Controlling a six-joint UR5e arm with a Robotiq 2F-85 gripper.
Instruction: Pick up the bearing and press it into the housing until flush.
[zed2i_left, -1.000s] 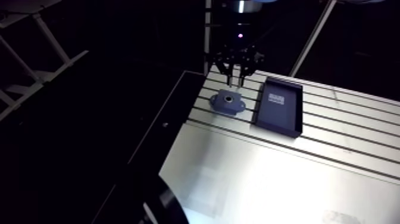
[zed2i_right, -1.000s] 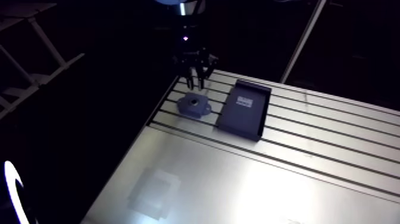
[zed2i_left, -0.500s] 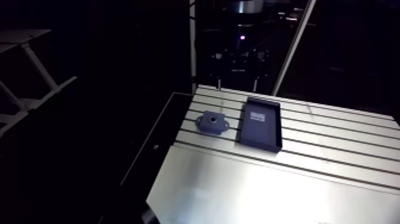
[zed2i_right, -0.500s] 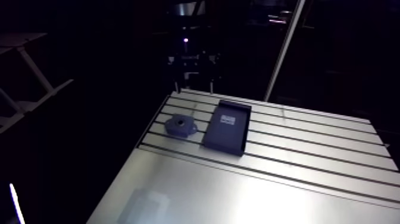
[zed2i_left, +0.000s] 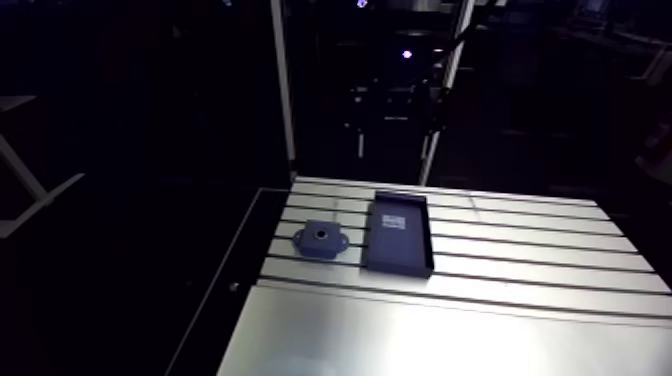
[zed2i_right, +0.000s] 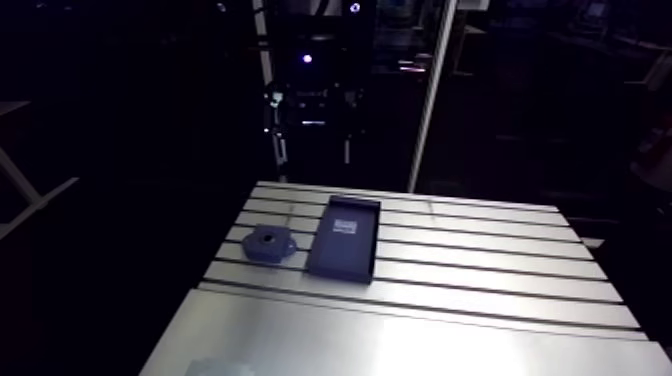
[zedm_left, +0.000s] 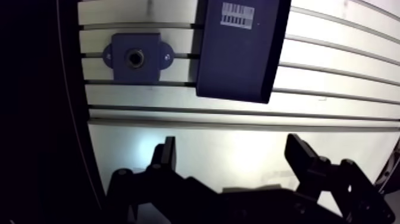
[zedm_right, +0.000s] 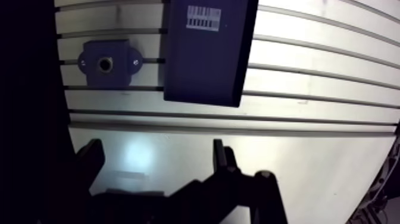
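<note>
- The gripper (zedm_left: 231, 143) hangs high above the table (zedm_left: 333, 83). Its two fingers are spread wide and there is nothing between them.
- The housing (zedm_left: 136, 58) lies on the slotted part of the table, close to one side edge. Just beside it, toward the middle, lies a dark tray (zedm_left: 238, 65) with a barcode label (zedm_left: 237, 15); only a narrow gap separates them.
- No loose bearing shows anywhere. A ring sits in the bore of the housing and may be the bearing, but from this height it cannot be told whether it is flush.
- The step in hand looks like the retreat and check. The arm should rise straight with the fingers kept apart, so that nothing catches the housing. If the ring stands proud, the press should come down squarely on the ring — not on the flange.
- Earlier, the fingertips were low, just over the housing. Now the gripper is well above the table and drawn back over its plain part. The whole arm view has shifted too — the camera moved with the arm. The housing and tray keep their places relative to each other.
</note>
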